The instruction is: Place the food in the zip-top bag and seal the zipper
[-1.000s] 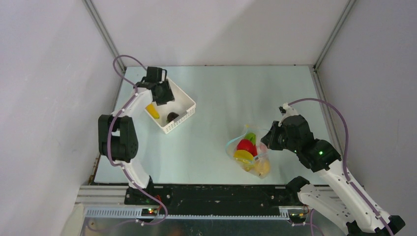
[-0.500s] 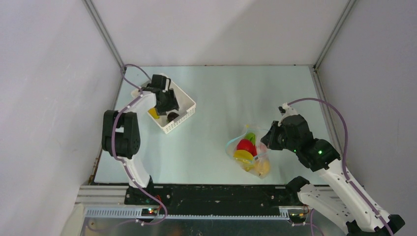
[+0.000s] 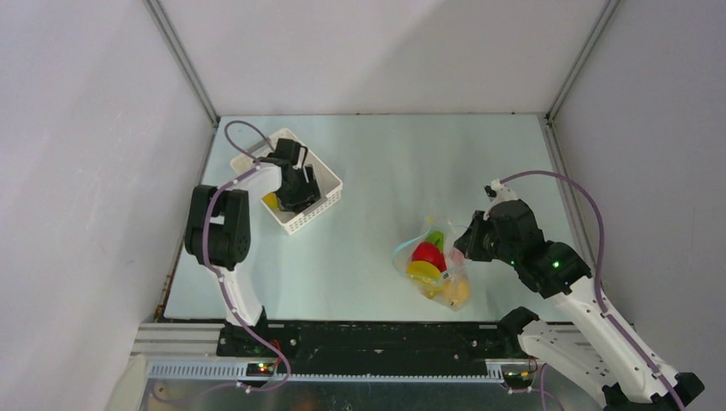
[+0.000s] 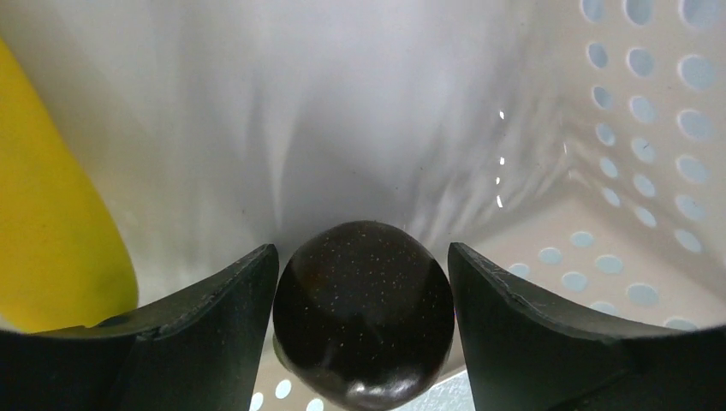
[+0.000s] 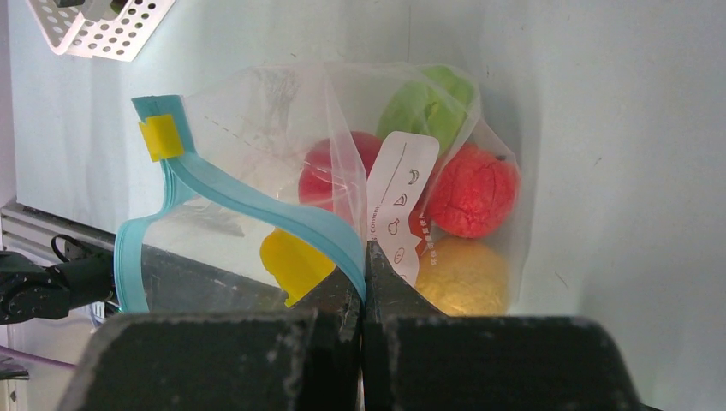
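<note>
The left gripper [image 3: 300,190] is reaching down into a white basket [image 3: 332,177] near the desk's far left corner. Its jaws are standing apart on either side of a dark purple fruit [image 4: 363,317] that fills the gap between them. Whether they are pressing on it cannot be told. A yellow fruit [image 4: 51,223] is lying beside it in the basket.

Toward the near right of the desk, the right gripper [image 5: 364,257] is pinching the light blue zipper [image 5: 248,193] of the zip-top bag [image 5: 257,145], with its jaws closed tight on the strip. The bag's mouth is gaping open toward the left edge. Inside, red [image 5: 473,190], green [image 5: 424,107] and yellow [image 5: 295,257] food is showing through the clear plastic.
</note>
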`<action>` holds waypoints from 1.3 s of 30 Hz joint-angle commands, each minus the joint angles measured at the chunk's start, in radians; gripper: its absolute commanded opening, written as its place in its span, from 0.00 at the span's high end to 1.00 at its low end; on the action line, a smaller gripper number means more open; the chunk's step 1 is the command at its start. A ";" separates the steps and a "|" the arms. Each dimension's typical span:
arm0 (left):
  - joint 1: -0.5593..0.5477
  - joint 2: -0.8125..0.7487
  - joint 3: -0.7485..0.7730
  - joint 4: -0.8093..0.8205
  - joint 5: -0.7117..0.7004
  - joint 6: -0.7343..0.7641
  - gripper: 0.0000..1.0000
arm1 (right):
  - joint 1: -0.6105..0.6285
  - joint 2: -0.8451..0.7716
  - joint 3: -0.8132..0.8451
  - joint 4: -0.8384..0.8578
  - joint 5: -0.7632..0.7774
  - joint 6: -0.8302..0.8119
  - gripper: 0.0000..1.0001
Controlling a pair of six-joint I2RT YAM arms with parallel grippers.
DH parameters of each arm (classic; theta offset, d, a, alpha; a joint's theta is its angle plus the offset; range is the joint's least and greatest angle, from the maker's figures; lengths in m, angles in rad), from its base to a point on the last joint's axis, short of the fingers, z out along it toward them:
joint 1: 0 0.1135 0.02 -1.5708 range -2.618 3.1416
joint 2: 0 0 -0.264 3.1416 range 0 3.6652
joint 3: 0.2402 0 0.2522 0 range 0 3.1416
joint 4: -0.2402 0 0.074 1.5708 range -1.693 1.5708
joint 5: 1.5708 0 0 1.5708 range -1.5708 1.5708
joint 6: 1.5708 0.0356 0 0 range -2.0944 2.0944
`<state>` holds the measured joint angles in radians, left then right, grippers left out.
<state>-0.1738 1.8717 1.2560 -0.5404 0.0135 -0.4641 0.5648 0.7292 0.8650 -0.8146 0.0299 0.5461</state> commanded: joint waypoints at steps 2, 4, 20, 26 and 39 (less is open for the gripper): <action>-0.018 0.023 -0.012 0.024 0.025 -0.032 0.28 | -0.004 -0.004 -0.009 0.027 0.020 -0.005 1.00; -0.022 0.027 -0.011 0.028 0.030 -0.039 0.38 | -0.004 -0.004 -0.009 0.027 0.021 -0.007 1.00; -0.028 -0.118 0.036 -0.048 -0.065 -0.048 0.75 | -0.005 -0.008 -0.009 0.043 0.021 -0.011 1.00; -0.028 -0.227 0.055 -0.073 -0.136 -0.058 0.76 | -0.004 0.004 -0.009 0.058 0.009 -0.015 1.00; -0.147 -0.546 0.054 -0.083 -0.134 -0.087 0.78 | -0.003 0.001 -0.009 0.087 -0.017 -0.027 1.00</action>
<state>-0.2409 1.4559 1.2812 -0.6369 -0.1123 -0.5255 0.5652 0.7387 0.8566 -0.7738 0.0193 0.5381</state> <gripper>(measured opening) 0.658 0.008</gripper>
